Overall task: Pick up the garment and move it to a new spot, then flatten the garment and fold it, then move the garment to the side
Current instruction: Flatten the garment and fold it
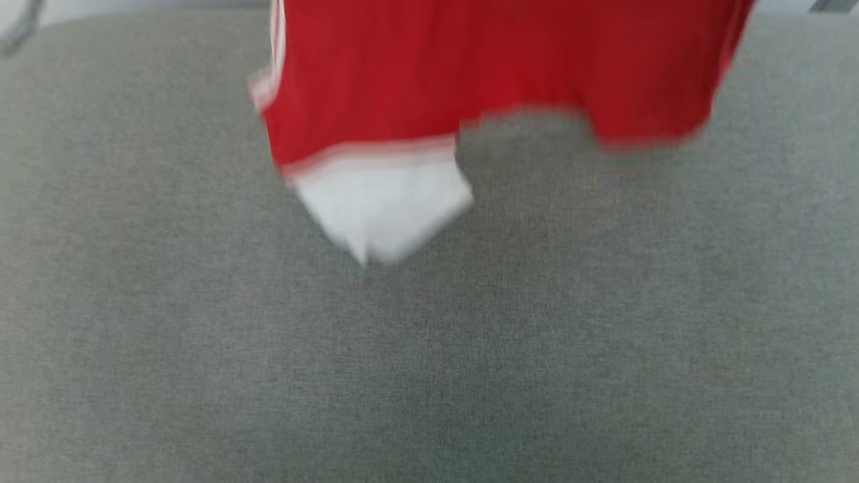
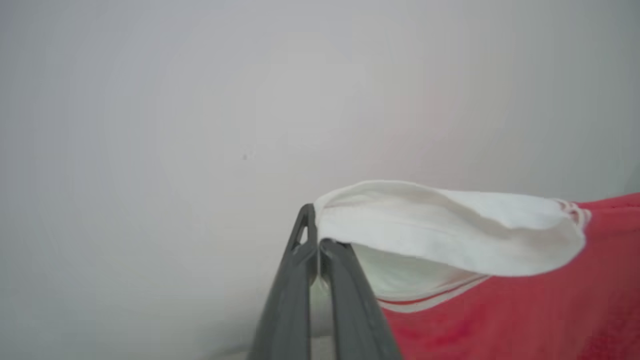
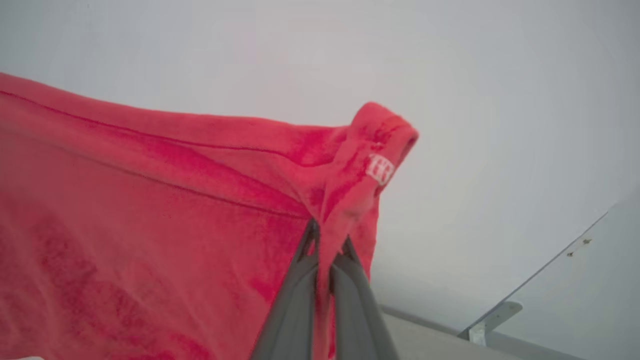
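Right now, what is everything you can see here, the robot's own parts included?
garment: one, red with white sleeves and striped trim, held up over the grey surface
label: one, white, on the garment's red fold by the right pincer
surface: one, grey cloth-like, beneath the garment
wall: one, pale grey, behind the garment
bracket: one, metallic, lower right of the right wrist view
left pincer: one, dark grey, shut on a white sleeve's edge
right pincer: one, dark grey, shut on red cloth

Open grey surface [image 1: 429,376] beneath garment [image 1: 483,67]
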Controlling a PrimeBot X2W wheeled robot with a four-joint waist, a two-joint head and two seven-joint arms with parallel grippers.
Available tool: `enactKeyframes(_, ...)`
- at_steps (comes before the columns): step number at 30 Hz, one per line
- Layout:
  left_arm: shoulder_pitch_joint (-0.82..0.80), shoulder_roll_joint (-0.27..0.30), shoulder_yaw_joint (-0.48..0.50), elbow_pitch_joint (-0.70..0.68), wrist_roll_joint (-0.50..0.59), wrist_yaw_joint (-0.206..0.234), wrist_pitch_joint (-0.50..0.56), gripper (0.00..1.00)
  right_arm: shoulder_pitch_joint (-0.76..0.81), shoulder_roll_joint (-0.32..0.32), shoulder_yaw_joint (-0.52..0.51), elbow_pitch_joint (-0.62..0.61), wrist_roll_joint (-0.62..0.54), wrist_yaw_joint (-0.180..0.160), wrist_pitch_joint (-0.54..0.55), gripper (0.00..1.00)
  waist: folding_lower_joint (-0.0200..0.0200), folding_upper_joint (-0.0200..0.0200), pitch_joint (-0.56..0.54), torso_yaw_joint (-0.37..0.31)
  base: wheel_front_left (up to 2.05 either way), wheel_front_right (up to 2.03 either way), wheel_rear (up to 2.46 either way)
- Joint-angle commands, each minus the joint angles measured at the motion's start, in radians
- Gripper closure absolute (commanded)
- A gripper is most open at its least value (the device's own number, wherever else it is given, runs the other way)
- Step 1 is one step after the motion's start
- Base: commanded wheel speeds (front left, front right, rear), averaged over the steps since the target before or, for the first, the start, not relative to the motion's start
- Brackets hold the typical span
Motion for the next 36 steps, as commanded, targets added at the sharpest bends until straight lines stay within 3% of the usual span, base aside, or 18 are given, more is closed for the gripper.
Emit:
enactKeyframes(1,-0.071,-0.01,0.006,0.05,0.054,0.004,-0.129,1.0,-0.054,0.029,-0.016,0.064,-0.079,-0.001,-0.132,1.0,0.0,-0.0001,0.037,-0.002,0.0,0.0,0.0)
enactKeyframes(5,-0.177,-0.04,0.002,0.124,0.151,0.007,-0.412,1.0,-0.141,0.073,-0.041,0.181,-0.231,-0.001,-0.38,1.0,0.0,-0.0001,0.061,0.003,0.0,0.0,0.0)
enactKeyframes(8,-0.205,-0.065,0.0,0.179,0.173,-0.021,-0.579,1.0,-0.166,0.099,-0.06,0.259,-0.329,-0.001,-0.536,1.0,0.0,-0.0001,0.067,0.012,0.0,0.0,0.0)
enactKeyframes(13,-0.159,-0.095,-0.034,0.276,0.156,-0.093,-0.635,1.0,-0.128,0.151,-0.036,0.367,-0.358,-0.001,-0.56,1.0,0.0,-0.0001,0.062,0.023,0.0,0.0,0.0)
enactKeyframes(16,-0.099,-0.105,-0.078,0.336,0.123,-0.123,-0.571,1.0,-0.077,0.18,0.006,0.419,-0.299,-0.001,-0.507,1.0,0.0,-0.0001,0.053,0.026,0.0,0.0,0.0)
enactKeyframes(20,0.043,-0.119,-0.167,0.33,0.023,-0.13,-0.394,1.0,0.021,0.183,0.098,0.413,-0.185,-0.001,-0.414,1.0,0.0,-0.0001,0.035,0.034,0.0,0.0,0.0)
enactKeyframes(27,0.299,-0.016,-0.28,0.139,-0.224,-0.129,-0.098,1.0,0.22,0.073,0.261,0.262,0.004,-0.001,-0.273,1.0,0.0,-0.0001,-0.002,0.044,0.0,0.0,0.0)
enactKeyframes(31,0.435,0.06,-0.285,0.023,-0.313,-0.127,-0.007,1.0,0.329,-0.001,0.314,0.15,0.092,-0.001,-0.213,1.0,0.0,-0.0001,-0.016,0.042,0.0,0.0,0.0)
enactKeyframes(36,0.622,0.157,-0.291,-0.185,-0.38,-0.04,0.069,1.0,0.477,-0.083,0.352,0.001,0.178,-0.001,-0.152,1.0,0.0,-0.0001,-0.027,0.036,0.0,0.0,0.0)
